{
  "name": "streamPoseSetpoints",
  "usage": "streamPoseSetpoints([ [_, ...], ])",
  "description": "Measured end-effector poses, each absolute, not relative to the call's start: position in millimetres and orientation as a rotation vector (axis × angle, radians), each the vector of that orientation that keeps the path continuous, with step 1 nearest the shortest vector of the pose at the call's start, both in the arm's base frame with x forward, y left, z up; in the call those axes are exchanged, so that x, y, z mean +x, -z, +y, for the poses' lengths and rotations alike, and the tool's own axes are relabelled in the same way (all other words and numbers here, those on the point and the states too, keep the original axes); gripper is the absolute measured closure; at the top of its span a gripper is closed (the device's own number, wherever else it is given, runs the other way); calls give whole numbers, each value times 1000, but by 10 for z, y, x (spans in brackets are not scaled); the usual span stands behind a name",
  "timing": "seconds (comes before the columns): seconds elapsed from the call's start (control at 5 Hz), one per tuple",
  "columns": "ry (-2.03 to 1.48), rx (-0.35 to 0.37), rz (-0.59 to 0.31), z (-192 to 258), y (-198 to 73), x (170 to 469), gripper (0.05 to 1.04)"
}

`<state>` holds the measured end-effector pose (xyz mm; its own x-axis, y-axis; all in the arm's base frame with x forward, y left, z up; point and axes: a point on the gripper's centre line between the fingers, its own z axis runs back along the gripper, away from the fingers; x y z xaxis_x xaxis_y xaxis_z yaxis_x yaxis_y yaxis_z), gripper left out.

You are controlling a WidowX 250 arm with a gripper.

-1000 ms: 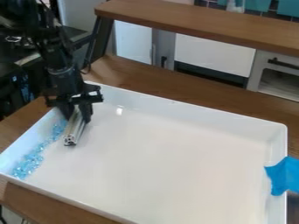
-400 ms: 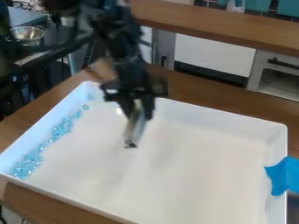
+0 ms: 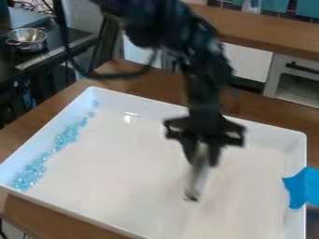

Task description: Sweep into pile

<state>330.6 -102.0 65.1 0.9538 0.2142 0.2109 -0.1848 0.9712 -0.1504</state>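
Note:
The black gripper [image 3: 200, 156] hangs over the right-centre part of the white tray [image 3: 140, 200], shut on a silvery metal bar [image 3: 197, 179] that slants down toward the camera. Light-blue beads [image 3: 37, 168] lie in a long narrow band along the tray's left wall, thickest near the front left corner and thinning toward the back left. The gripper and bar are well to the right of the beads, apart from them. Whether the bar touches the tray floor I cannot tell.
Blue tape [image 3: 302, 187] is stuck over the tray's right rim. The tray sits on a wooden table [image 3: 59, 215]. A metal colander [image 3: 28, 39] stands on a dark stove at the upper left. A wooden shelf [image 3: 274, 36] runs behind.
The gripper has moved from the tray's left side rightward and toward the camera with the bar. The beads by the left wall, partly covered before, now show in full and look unmoved.

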Motion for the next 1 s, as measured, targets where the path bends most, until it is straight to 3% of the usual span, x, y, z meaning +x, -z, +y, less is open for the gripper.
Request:
streamPoseSetpoints([
  [0.4, -222, -76, -189, -1941, -399, 3361, 700],
  [0.6, -232, -82, -203, -2158, -359, 3447, 639],
  [0.8, -196, -46, -211, -2139, -356, 3418, 333],
  [1.0, -153, -35, -215, -1967, -606, 3361, 93],
])
